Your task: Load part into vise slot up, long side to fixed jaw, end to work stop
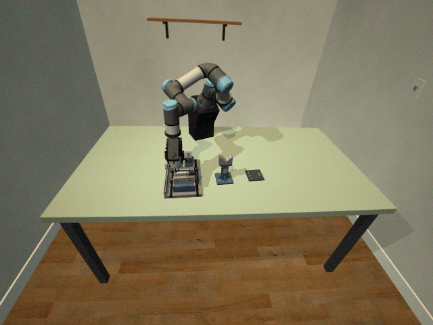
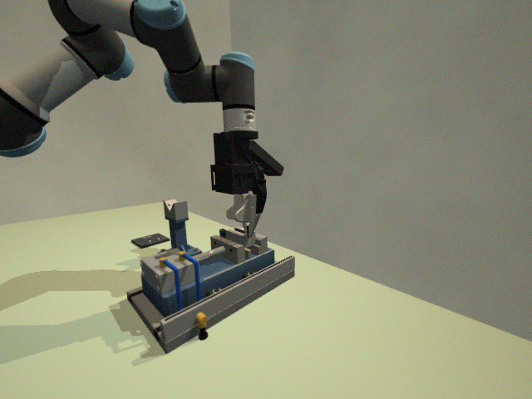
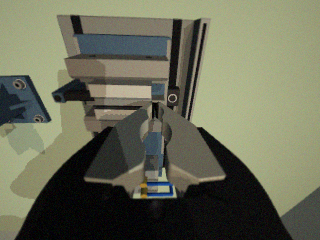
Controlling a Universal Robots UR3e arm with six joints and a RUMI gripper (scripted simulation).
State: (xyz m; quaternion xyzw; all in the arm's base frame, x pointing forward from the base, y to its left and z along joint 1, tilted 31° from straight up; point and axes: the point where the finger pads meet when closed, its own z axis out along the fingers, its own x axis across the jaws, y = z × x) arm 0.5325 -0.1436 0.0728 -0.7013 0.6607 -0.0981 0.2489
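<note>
top view: the gripper [image 1: 177, 168] [image 2: 248, 233] [image 3: 154, 103] is too small for its fingertips to be resolved against the vise [image 1: 184, 180] [image 2: 219, 266] [image 3: 122, 46]. marks on the infeed plate [image 1: 254, 175] [image 2: 150, 239] too small to identify.

exterior view: the ur3e arm [image 1: 190, 78] [image 2: 182, 46] is cut off at left and top. fingers and jaws partly mask the space between the jaws; fingertip contact there cannot be told.

wrist view: the v-block stand [image 1: 224, 170] [image 2: 178, 233] [image 3: 17, 107] is cut off at left. the gripper hides part of the vise; low bars not distinguishable.
</note>
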